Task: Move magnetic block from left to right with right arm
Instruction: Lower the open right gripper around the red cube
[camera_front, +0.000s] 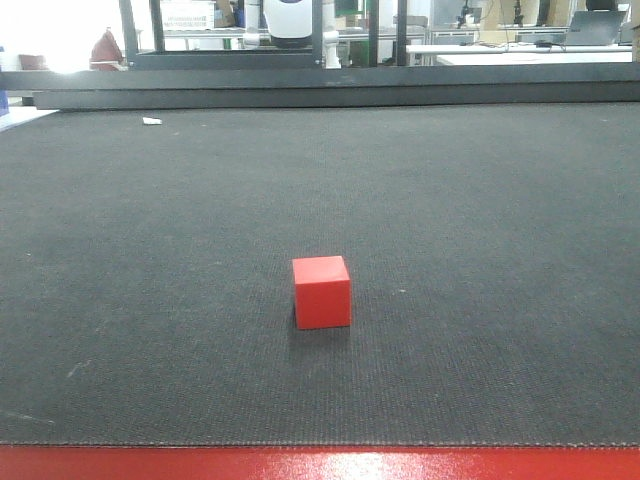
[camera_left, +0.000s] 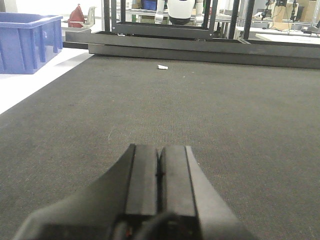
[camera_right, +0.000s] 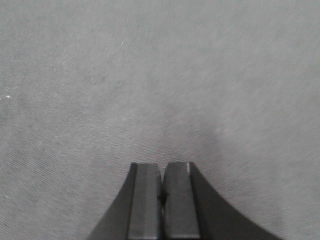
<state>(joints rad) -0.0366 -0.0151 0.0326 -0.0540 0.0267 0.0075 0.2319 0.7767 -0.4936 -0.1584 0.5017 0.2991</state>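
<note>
The magnetic block (camera_front: 322, 292), a small bright red cube, rests alone on the dark mat (camera_front: 480, 220) near the middle front of the front-facing view. Neither arm shows in that view. My left gripper (camera_left: 159, 150) is shut, its two dark pads pressed together with nothing between them, well above the mat. In the right wrist view my right gripper (camera_right: 162, 167) is likewise shut and empty above bare grey mat. The block appears in neither wrist view.
A blue plastic bin (camera_left: 27, 42) stands on a white surface beyond the mat's left edge. A small white scrap (camera_front: 151, 121) lies at the mat's far left. A dark rail and metal frames (camera_front: 330, 90) bound the far side. A red strip (camera_front: 320, 465) runs along the front edge.
</note>
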